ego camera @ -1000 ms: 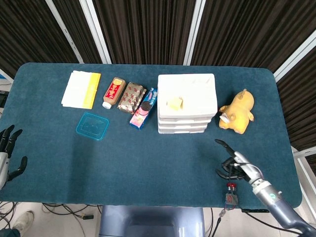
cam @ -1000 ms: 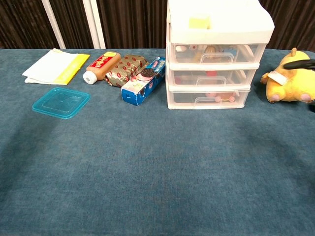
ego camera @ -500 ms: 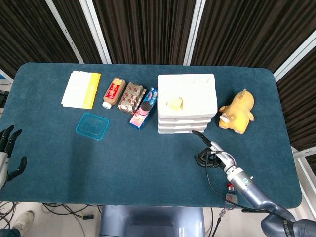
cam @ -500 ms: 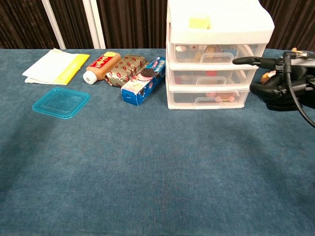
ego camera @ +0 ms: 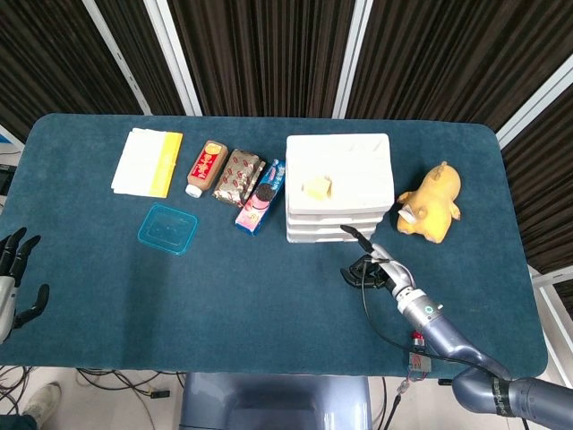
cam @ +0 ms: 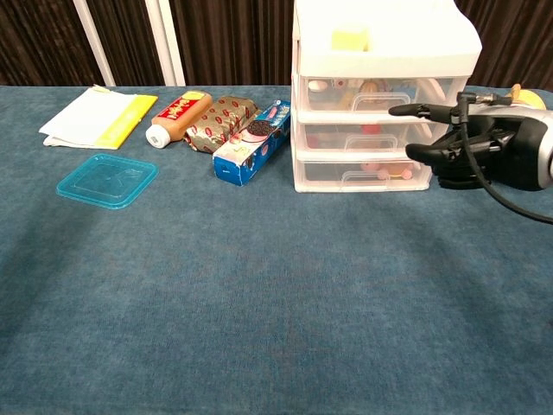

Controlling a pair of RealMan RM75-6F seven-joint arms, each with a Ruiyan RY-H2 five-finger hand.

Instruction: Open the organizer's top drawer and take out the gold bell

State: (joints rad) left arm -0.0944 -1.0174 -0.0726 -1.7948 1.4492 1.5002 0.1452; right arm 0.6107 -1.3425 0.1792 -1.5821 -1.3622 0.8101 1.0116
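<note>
where the one white organizer (cam: pixel 380 95) stands on the blue worktop (cam: pixel 259 294), its three drawers are all closed, and the top drawer (cam: pixel 380 93) shows small things through its clear front; i cannot pick out the gold bell among them. the right hand (cam: pixel 467 147) hangs just in front of the organizer, one finger stretched toward the top drawer's handle, the others curled, holding nothing. far left of the organizer, the left hand (ego camera: pixel 16 278) sits at the worktop edge, fingers spread. one yellow plush toy (ego camera: pixel 431 202) lies right of the organizer.
</note>
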